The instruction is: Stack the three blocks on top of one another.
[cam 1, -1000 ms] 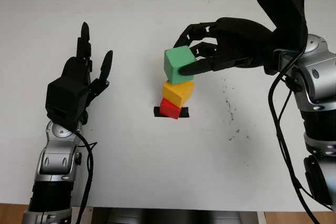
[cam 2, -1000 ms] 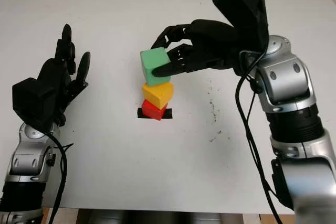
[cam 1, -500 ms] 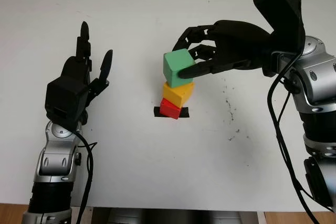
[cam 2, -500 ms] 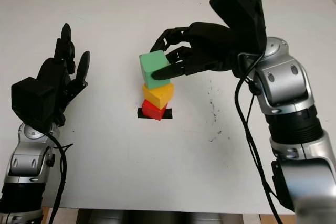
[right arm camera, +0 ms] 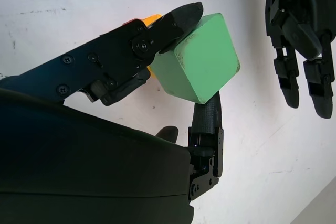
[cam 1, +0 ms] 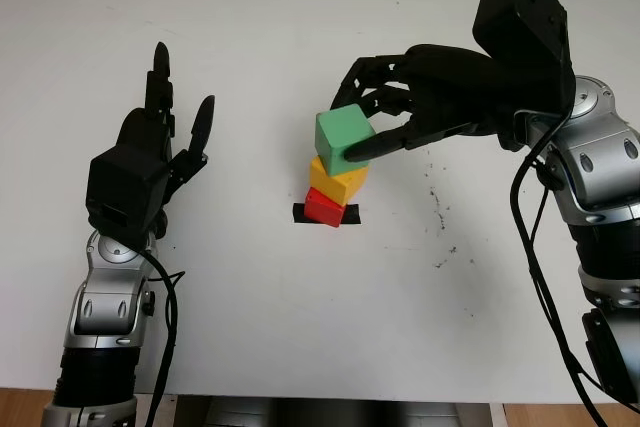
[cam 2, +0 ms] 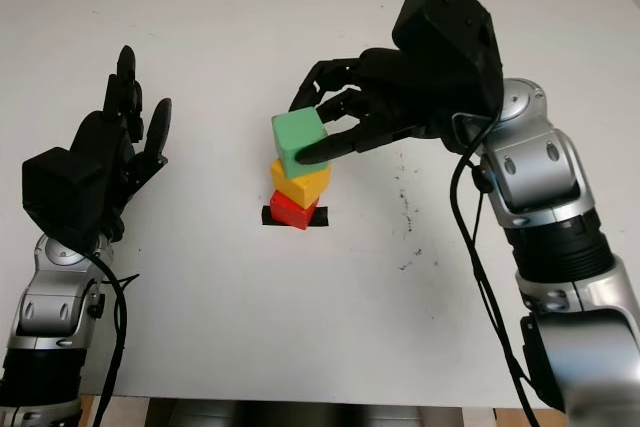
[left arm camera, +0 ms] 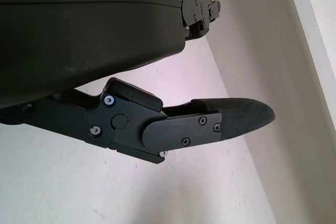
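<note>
- Plainly, the last step of the stack is in hand: the right hand (cam 1: 385,132) grips the green block (cam 1: 345,134) between a finger on its near face and fingers curled over its far side.
- The green block sits at the top of the pile, above the yellow block (cam 1: 337,179), which rests on the red block (cam 1: 322,209); the red one stands on a black mark (cam 1: 347,214) near the middle of the white table (cam 1: 300,327).
- The green block looks slightly tilted and turned relative to the yellow one. Whether its underside already touches the yellow top I cannot tell; it is touching or just above.
- The left hand (cam 1: 150,152) is open, raised above the table well to the left of the stack, taking no part.
- Next, I judge, the green block needs to settle square and flat on the yellow one, and then the fingers should let go evenly and back away without dragging it sideways.
- The pile is narrow and its blocks are not squarely aligned, so a nudge on release could topple it.
</note>
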Controlling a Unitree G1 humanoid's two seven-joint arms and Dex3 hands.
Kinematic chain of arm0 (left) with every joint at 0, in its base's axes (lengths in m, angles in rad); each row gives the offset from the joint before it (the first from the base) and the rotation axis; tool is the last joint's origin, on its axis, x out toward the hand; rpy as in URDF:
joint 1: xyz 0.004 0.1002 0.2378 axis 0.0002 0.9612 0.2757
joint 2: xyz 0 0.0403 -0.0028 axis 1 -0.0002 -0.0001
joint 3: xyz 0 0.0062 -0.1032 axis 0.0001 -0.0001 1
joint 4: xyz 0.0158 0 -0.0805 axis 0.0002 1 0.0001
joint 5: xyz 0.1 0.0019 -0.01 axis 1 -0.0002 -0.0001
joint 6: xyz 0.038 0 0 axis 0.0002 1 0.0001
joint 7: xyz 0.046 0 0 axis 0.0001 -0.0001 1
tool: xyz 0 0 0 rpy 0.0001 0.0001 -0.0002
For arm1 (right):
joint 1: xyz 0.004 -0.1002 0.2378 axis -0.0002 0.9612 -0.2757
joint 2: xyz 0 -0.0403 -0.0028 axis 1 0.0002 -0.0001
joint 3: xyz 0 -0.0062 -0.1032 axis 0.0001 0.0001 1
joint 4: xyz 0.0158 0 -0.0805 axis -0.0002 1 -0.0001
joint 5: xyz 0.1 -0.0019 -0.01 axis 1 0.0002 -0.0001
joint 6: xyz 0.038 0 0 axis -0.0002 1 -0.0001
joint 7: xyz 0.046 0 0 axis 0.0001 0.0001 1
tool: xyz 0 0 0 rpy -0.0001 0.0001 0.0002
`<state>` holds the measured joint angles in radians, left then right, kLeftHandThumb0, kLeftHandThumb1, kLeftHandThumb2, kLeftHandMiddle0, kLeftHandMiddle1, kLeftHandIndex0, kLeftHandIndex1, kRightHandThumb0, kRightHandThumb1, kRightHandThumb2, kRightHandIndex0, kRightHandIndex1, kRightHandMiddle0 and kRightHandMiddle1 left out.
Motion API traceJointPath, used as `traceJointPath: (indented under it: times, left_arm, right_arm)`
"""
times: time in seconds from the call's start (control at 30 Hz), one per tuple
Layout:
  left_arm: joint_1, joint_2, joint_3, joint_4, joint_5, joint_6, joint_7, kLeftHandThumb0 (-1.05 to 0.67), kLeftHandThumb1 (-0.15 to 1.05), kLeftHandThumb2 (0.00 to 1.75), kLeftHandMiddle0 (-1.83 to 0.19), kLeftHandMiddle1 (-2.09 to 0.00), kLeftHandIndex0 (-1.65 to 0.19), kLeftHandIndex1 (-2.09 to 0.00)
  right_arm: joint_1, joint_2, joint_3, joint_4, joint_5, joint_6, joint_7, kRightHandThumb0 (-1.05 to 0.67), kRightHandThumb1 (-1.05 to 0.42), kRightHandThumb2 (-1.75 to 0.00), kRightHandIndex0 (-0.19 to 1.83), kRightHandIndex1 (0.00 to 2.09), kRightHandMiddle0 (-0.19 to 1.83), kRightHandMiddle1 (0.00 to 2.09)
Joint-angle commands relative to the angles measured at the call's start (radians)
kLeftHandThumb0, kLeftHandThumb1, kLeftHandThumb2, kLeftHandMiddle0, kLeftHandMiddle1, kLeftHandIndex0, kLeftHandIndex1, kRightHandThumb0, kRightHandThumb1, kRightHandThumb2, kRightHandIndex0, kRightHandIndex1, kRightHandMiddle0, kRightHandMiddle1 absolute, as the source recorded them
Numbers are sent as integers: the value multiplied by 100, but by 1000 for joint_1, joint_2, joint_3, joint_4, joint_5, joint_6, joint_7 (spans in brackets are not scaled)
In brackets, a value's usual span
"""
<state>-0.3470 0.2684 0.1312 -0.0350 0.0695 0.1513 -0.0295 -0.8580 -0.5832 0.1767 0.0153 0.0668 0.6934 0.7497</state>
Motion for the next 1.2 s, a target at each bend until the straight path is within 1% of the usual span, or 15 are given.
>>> traceJointPath:
  times: [0.0, 0.17, 0.2, 0.23, 0.33, 0.4, 0.43, 0.53, 0.67, 0.77, 0.9, 1.0, 1.07, 1.13, 1.17]
  left_arm:
    - [12, -6, 7, -18, -3, -9, 8, -86, 105, 55, 15, -6, 16, -6]
    - [13, -1, 3, -21, -1, -1, 4, -86, 105, 55, 16, -5, 17, -5]
    - [13, -1, 3, -21, 0, -2, 4, -86, 105, 55, 16, -5, 17, -5]
    - [15, -3, 4, -22, -2, -4, 5, -86, 105, 56, 16, -5, 16, -5]
    - [17, -3, 6, -18, -1, -16, 7, -85, 105, 56, 16, -6, 16, -6]
    - [16, -5, 7, -15, -4, -25, 7, -85, 105, 55, 15, -6, 16, -6]
    - [16, -4, 7, -13, -5, -28, 6, -84, 105, 55, 16, -5, 17, -5]
    - [19, 4, 5, -14, -4, -26, -3, -84, 105, 57, 17, -5, 18, -5]
    - [22, -1, 8, -16, -1, -25, 5, -84, 105, 57, 16, -5, 17, -5]
    - [18, 0, 7, -10, -3, -28, 2, -84, 105, 56, 17, -5, 17, -5]
    - [17, 2, 5, -6, -1, -23, 1, -86, 105, 58, 17, -5, 17, -5]
    - [16, 0, 5, -2, -7, -26, -3, -86, 105, 58, 17, -5, 18, -5]
    - [17, -2, 6, 1, -6, -31, 1, -85, 105, 58, 17, -5, 18, -5]
    - [17, -1, 6, 5, -6, -33, 2, -84, 105, 58, 17, -5, 18, -5]
    - [17, -1, 7, 7, -8, -35, 2, -85, 105, 57, 17, -5, 18, -5]
  right_arm:
    - [8, -15, 9, -4, -8, -8, 9, -50, -96, -5, -2, 92, 28, 179]
    - [14, -19, 15, -9, -19, -22, 30, -55, -95, -5, 4, 82, 31, 175]
    - [14, -16, 9, -8, -12, -15, 37, -55, -95, -5, 3, 80, 28, 172]
    - [15, -14, 5, -8, -3, -11, 47, -56, -94, -5, -1, 75, 19, 163]
    - [16, -20, 8, -18, 0, -18, 64, -62, -92, -5, -6, 47, -1, 124]
    - [22, -34, 22, -37, -26, -61, 65, -66, -92, -5, -4, 29, -5, 95]
    - [26, -39, 27, -44, -38, -83, 65, -67, -89, -5, -4, 18, -7, 71]
    - [44, -59, 35, -65, -73, -160, 68, -70, -88, -5, -11, 7, -13, 43]
    - [78, -89, 19, -98, -91, -269, 85, -78, -86, -5, -19, 0, -19, 7]
    - [103, -100, -7, -136, -82, -288, 88, -83, -85, -5, -19, 0, -19, 1]
    - [137, -112, -41, -199, -81, -288, 74, -90, -86, -5, -19, 0, -19, 0]
    - [162, -101, -108, -232, -33, -274, 56, -95, -88, -6, -19, 0, -19, 0]
    - [187, -39, -190, -233, 40, -238, -6, -95, -90, -7, -19, 0, -19, 0]
    - [232, 36, -260, -232, 80, -253, -111, -94, -96, -8, -19, 0, -19, 0]
    - [257, 66, -279, -230, 78, -271, -167, -92, -101, -15, -19, 0, -19, 0]
